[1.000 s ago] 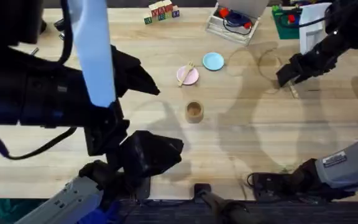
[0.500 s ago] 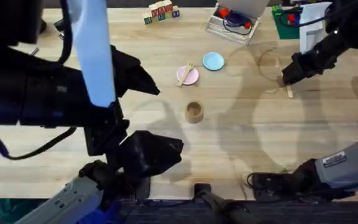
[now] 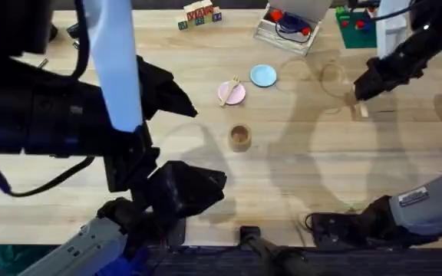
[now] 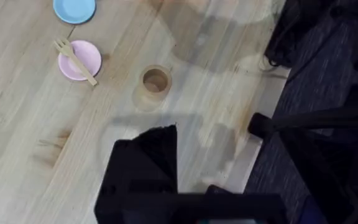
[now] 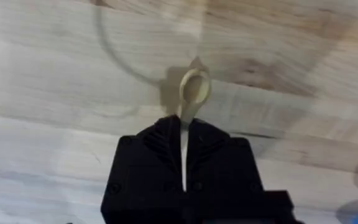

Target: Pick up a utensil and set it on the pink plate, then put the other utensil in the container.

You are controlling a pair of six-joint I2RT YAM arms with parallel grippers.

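Pale wooden planks make up the table (image 3: 298, 176), with toy blocks (image 3: 199, 14) and a clear plastic box (image 3: 285, 27) along its far edge. Near the table's middle the wooden fork (image 3: 230, 90) already lies across the pink plate (image 3: 232, 94), its tines overhanging the rim on the far side, so the first step looks done. A light blue plate (image 3: 264, 75) sits just beside the pink one, and the brown cylindrical cup (image 3: 239, 137) stands a little nearer the front edge, upright and apparently empty.

The step in hand is the second: getting the wooden spoon (image 5: 193, 93) into the cup. The right gripper (image 3: 357, 95) is out toward the table's right side, and the right wrist view shows its black fingers (image 5: 157, 149) closed on the spoon's slim handle, the rounded bowl sticking out past the fingertips. I cannot tell whether the spoon is lifted clear of the table. The left gripper (image 4: 145, 165) hangs over the front part of the table; whether it is parted or closed I cannot tell.

Next, the right arm would need to carry the spoon leftward, well across the table to the cup, tip it roughly upright over the opening, and let go.
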